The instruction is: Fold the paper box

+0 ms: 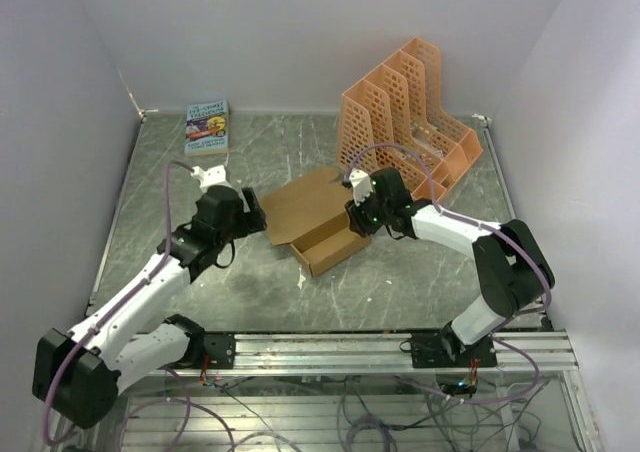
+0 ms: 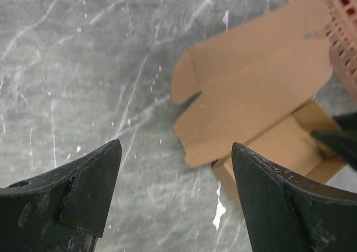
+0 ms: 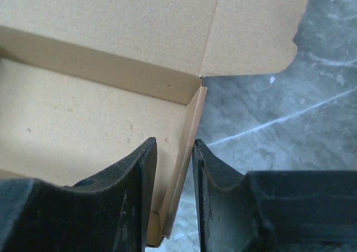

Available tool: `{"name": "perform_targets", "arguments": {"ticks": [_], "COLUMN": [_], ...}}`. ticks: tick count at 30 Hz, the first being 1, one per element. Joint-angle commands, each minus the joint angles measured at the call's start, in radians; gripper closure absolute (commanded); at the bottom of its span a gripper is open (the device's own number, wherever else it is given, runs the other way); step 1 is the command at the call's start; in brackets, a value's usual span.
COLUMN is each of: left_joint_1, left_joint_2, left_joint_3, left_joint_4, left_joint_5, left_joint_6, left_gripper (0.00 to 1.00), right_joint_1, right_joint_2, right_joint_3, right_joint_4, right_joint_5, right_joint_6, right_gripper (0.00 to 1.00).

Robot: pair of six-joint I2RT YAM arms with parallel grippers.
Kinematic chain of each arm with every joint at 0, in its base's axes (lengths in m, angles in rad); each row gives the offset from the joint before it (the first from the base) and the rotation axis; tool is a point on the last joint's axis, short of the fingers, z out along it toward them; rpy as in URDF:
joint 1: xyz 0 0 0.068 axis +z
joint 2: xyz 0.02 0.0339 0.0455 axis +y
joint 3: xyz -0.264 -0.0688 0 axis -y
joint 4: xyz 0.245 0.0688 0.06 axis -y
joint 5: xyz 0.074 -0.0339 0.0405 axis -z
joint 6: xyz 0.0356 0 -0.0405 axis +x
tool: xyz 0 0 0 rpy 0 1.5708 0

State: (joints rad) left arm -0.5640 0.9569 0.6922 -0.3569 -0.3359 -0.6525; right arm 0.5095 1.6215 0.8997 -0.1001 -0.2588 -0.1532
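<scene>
The paper box (image 1: 315,217) is tan cardboard lying mid-table, its tray formed and its lid flap lying open toward the back left. My left gripper (image 1: 255,212) hovers just left of it, open wide with nothing between its fingers (image 2: 175,146); the box (image 2: 256,90) lies ahead to the right in the left wrist view. My right gripper (image 1: 355,212) is at the box's right end. Its fingers (image 3: 174,143) straddle the upright side wall (image 3: 189,129) with a gap showing on the inner side, so it stands open around the wall. The box floor (image 3: 83,124) fills the left of that view.
An orange perforated file rack (image 1: 410,112) stands behind and right of the box, close to the right arm; its corner (image 2: 340,29) shows in the left wrist view. A small colourful book (image 1: 207,127) lies at the back left. Grey marbled tabletop (image 1: 260,292) surrounds the box.
</scene>
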Motion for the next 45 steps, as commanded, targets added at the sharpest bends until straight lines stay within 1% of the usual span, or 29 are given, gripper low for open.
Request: {"name": "perform_targets", "arguments": {"ticks": [1,4,6,8,10,14,16,19,24,26,28,30,31,32,35,36,37,38,42,45], "left_joint_1": [0.15,0.225,0.263,0.285,0.291,0.292,0.292,0.294,0.296,0.296,0.296,0.295,0.294,0.291,0.265,0.251,0.232,0.209,0.103,0.038], "left_joint_2": [0.036,0.092,0.132,0.18,0.252,0.384,0.442,0.501,0.575,0.604,0.636,0.656,0.656,0.648,0.573,0.546,0.519,0.498,0.428,0.384], "left_joint_3": [0.036,0.035,0.029,0.035,0.069,0.144,0.178,0.203,0.245,0.26,0.27,0.279,0.279,0.277,0.269,0.269,0.27,0.273,0.283,0.26], "left_joint_4": [0.157,0.21,0.28,0.336,0.346,0.353,0.331,0.338,0.344,0.344,0.351,0.352,0.357,0.36,0.355,0.347,0.336,0.322,0.257,0.267], "left_joint_5": [0.293,0.404,0.493,0.569,0.619,0.642,0.629,0.647,0.723,0.758,0.793,0.814,0.824,0.817,0.773,0.751,0.72,0.683,0.513,0.418], "left_joint_6": [0.078,0.098,0.101,0.111,0.137,0.178,0.207,0.232,0.289,0.323,0.352,0.369,0.377,0.382,0.425,0.448,0.471,0.498,0.575,0.604], "left_gripper": [0.1,0.1,0.11,0.11,0.11,0.12,0.13,0.15,0.21,0.29,0.44,0.54,0.62,0.67,0.89,0.92,0.93,0.93,0.93,0.93], "right_joint_1": [0.009,0.009,0.01,0.011,0.012,0.011,0.012,0.012,0.011,0.012,0.012,0.01,0.01,0.01,-0.001,-0.01,-0.012,-0.042,-0.14,-0.215], "right_joint_2": [-0.066,-0.07,-0.061,-0.056,-0.056,-0.055,-0.056,-0.055,-0.052,-0.052,-0.054,-0.058,-0.06,-0.062,-0.063,-0.064,-0.067,-0.07,-0.106,-0.157], "right_joint_3": [-0.044,-0.052,-0.047,-0.048,-0.053,-0.057,-0.061,-0.062,-0.062,-0.062,-0.062,-0.062,-0.062,-0.061,-0.051,-0.048,-0.044,-0.036,-0.023,-0.038], "right_joint_4": [-0.039,-0.042,-0.045,-0.046,-0.041,-0.035,-0.031,-0.029,-0.026,-0.026,-0.025,-0.023,-0.024,-0.025,-0.034,-0.037,-0.042,-0.046,-0.073,-0.068], "right_joint_5": [0.016,0.016,0.018,0.026,0.031,0.031,0.03,0.029,0.024,0.021,0.018,0.014,0.012,0.009,-0.029,-0.05,-0.075,-0.108,-0.298,-0.414], "right_joint_6": [-0.055,-0.067,-0.072,-0.081,-0.09,-0.1,-0.103,-0.104,-0.104,-0.104,-0.102,-0.099,-0.096,-0.093,-0.081,-0.077,-0.071,-0.065,-0.046,-0.041], "right_gripper": [0.68,0.69,0.72,0.74,0.74,0.74,0.74,0.74,0.74,0.75,0.74,0.74,0.74,0.73,0.71,0.69,0.67,0.65,0.53,0.45]}}
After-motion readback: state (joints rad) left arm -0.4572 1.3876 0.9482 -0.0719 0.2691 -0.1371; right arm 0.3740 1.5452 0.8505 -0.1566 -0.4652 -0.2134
